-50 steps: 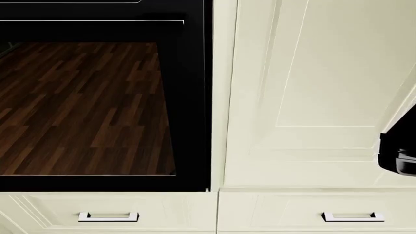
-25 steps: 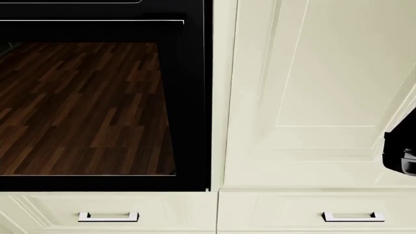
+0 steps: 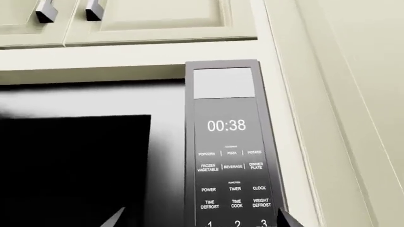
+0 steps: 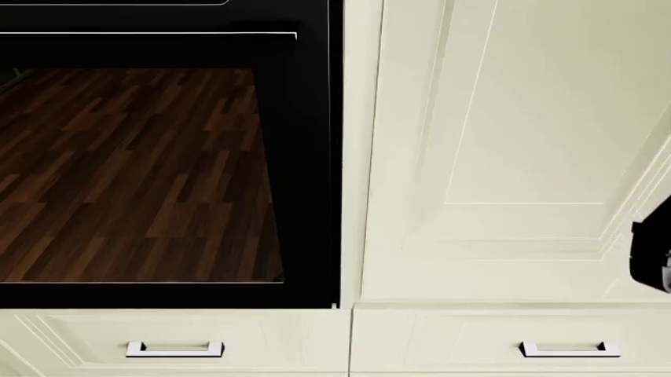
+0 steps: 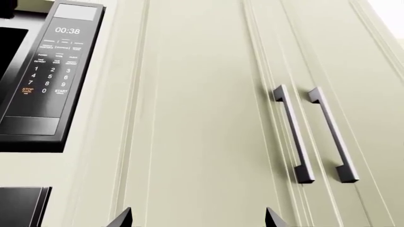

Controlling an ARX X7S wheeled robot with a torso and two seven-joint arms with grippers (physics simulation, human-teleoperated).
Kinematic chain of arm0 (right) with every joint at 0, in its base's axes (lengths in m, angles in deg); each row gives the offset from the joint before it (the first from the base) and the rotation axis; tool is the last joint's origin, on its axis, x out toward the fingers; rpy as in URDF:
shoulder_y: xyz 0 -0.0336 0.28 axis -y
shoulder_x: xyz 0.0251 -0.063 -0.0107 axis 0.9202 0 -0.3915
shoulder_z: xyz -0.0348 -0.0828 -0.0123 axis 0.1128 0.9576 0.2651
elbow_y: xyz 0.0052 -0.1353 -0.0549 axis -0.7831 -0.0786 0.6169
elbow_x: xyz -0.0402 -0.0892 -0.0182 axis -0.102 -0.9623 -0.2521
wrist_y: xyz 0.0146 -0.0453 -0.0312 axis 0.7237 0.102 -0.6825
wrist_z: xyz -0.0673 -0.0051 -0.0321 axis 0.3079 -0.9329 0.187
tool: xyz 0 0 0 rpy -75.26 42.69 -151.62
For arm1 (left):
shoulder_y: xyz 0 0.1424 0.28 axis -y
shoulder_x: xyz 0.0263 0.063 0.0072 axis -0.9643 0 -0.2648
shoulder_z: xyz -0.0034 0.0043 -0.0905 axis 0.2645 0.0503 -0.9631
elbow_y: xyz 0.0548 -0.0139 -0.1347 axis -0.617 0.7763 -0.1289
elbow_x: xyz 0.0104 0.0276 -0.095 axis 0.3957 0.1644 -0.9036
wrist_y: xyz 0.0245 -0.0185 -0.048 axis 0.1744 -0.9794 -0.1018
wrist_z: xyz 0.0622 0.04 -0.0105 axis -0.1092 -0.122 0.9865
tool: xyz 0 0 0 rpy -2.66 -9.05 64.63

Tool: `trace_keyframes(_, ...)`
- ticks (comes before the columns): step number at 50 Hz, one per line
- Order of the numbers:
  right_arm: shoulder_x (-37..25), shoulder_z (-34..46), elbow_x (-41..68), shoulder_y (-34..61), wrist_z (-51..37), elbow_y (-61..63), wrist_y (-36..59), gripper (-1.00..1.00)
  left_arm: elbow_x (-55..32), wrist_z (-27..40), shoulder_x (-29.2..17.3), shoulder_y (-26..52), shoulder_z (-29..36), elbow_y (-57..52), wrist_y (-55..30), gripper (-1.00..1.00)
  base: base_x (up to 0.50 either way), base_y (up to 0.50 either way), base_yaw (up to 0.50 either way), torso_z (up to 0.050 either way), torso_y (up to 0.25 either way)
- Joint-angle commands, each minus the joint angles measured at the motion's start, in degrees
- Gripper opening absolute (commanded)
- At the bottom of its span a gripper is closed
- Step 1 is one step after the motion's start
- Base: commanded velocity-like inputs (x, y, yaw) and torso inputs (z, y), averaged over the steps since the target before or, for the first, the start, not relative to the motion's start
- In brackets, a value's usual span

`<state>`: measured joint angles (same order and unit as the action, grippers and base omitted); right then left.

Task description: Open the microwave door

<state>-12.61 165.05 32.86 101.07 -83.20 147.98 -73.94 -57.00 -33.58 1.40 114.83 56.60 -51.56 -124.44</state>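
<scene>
The microwave (image 3: 189, 156) is being viewed close by the left wrist camera: its keypad (image 3: 232, 165) is showing 00:38, with the dark door (image 3: 75, 170) beside it and cream cabinets (image 3: 158, 21) above. In the right wrist view the keypad is being seen at an edge of the frame, well apart from the paired handles (image 5: 315, 135) on a tall cabinet. In the head view no microwave is being shown — only an oven window (image 4: 137, 173) reflecting wood floor, drawer pulls (image 4: 175, 349) below it, and a dark piece of the right arm (image 4: 652, 259) at the frame's right edge.

The left gripper (image 3: 200, 220) is being held with its jaws apart, only the two fingertips (image 3: 113, 218) showing, one over the door and one past the keypad. The right gripper (image 5: 197, 218) is likewise being held spread, facing plain cabinet panel.

No door handle is being shown, so how the door is meant to be opened cannot be told. The step seems to be the approach by the left arm — probably best done by the door's free edge, next to the keypad, being sought while the keys themselves are being avoided. The pull would be best made along the door's arc.
</scene>
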Motion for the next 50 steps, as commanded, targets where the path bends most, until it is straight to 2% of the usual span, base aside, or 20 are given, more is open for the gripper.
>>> trace_keyframes(1,-0.4,0.6,-1.4,-1.0,-0.6,-0.2,-0.7,1.0,3.9,6.1,1.1,2.2,4.3,17.1,12.0,1.0,0.0,0.0,0.0,0.0,0.0)
trace_keyframes(17,-0.4,0.0,-0.3,-0.4,0.0,0.3,-0.1,1.0,1.5,13.4,1.4,4.8,9.1,29.6,17.2,1.0,0.0,0.0,0.0,0.0,0.0)
trace_keyframes(26,-0.5,-0.4,0.5,0.0,0.1,0.5,0.0,1.0,6.6,15.1,0.3,4.6,7.8,31.4,15.4,1.0,0.0,0.0,0.0,0.0,0.0)
trace_keyframes(42,0.3,-0.1,0.1,-0.1,-0.1,0.3,0.0,1.0,8.0,16.7,-4.9,1.5,8.2,28.0,11.5,1.0,0.0,0.0,0.0,0.0,0.0)
trace_keyframes(50,0.4,0.1,-0.4,-0.4,-0.3,-0.1,-0.5,1.0,7.0,19.1,-8.3,-2.0,7.1,18.9,5.6,1.0,0.0,0.0,0.0,0.0,0.0)
